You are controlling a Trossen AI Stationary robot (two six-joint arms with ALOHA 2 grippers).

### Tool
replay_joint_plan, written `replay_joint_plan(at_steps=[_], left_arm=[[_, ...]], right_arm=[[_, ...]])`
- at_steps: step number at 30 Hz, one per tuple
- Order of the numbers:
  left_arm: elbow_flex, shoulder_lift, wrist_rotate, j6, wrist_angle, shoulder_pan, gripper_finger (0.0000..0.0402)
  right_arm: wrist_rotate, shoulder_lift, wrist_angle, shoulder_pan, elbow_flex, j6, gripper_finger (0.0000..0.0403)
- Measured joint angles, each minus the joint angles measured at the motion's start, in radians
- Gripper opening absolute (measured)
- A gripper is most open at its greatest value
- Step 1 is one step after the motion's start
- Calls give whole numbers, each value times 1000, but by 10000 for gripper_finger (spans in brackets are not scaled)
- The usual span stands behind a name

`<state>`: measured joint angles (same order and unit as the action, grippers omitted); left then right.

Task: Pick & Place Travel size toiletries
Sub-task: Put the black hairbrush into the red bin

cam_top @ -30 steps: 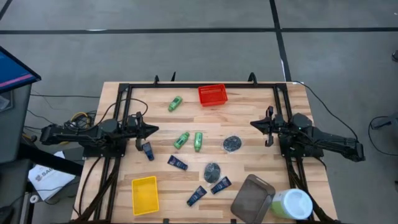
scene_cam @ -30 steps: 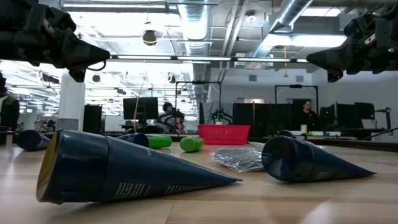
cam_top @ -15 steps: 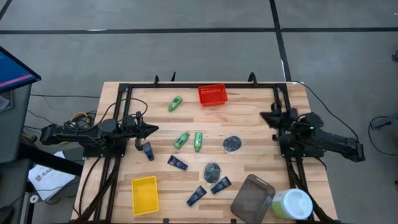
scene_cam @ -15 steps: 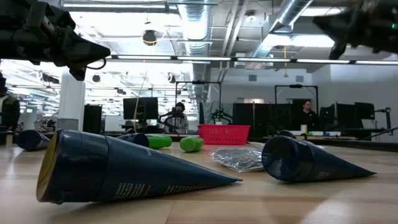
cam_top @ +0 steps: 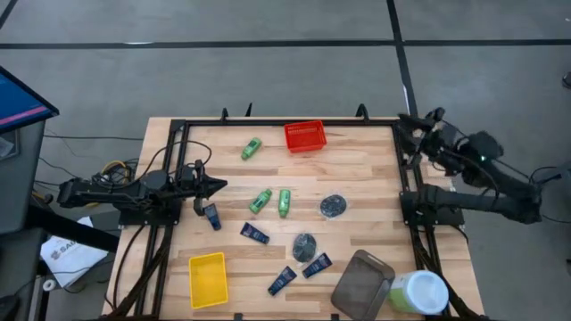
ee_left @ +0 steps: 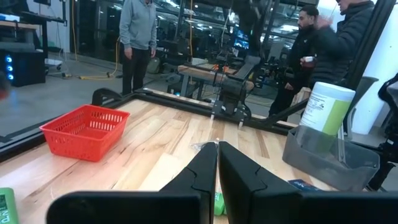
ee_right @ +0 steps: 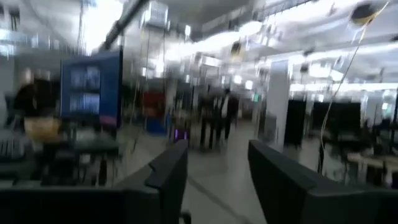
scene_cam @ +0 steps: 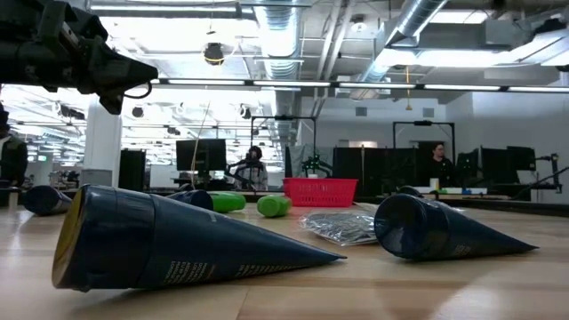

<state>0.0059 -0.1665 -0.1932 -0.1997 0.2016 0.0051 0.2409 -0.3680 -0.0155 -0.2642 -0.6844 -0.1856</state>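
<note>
Three green bottles lie on the table: one near the far edge (cam_top: 252, 148) and two side by side mid-table (cam_top: 260, 200) (cam_top: 285, 202). Several dark blue tubes lie toward the near side (cam_top: 211, 216) (cam_top: 255, 234) (cam_top: 282, 280) (cam_top: 317, 265). Two dark grey plastic packets lie flat right of centre. My left gripper (cam_top: 219, 185) is shut and hovers above the table's left part, just beyond the leftmost tube. My right gripper (cam_top: 409, 122) is open and raised over the far right corner, its wrist view (ee_right: 217, 180) facing the room.
A red basket (cam_top: 304, 135) sits at the far edge, a yellow container (cam_top: 208, 279) near the front left. A grey container (cam_top: 361, 283) and a pale green and white tub (cam_top: 419, 292) stand at the front right. People stand beyond the table in the left wrist view.
My right arm has lifted from the table's right side, swung toward the far right corner and tipped upward, leaving the low view. The toiletries have not moved.
</note>
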Motion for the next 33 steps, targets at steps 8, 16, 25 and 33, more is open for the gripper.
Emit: replay_joint_plan(at_steps=[8,16,25,33], left_arm=[[0,0,0,5,2,0,13],[0,0,0,10,2,0,13],[0,0,0,11,2,0,13],[0,0,1,11,1,0,13]], right_arm=[[0,-401,-463,0,-398,2,216],[-50,-734,-856,19,-618,23,233],[-187,-998,-1076,82,-596,37,235],[-219,-1192,-1092,179,-593,11,235]])
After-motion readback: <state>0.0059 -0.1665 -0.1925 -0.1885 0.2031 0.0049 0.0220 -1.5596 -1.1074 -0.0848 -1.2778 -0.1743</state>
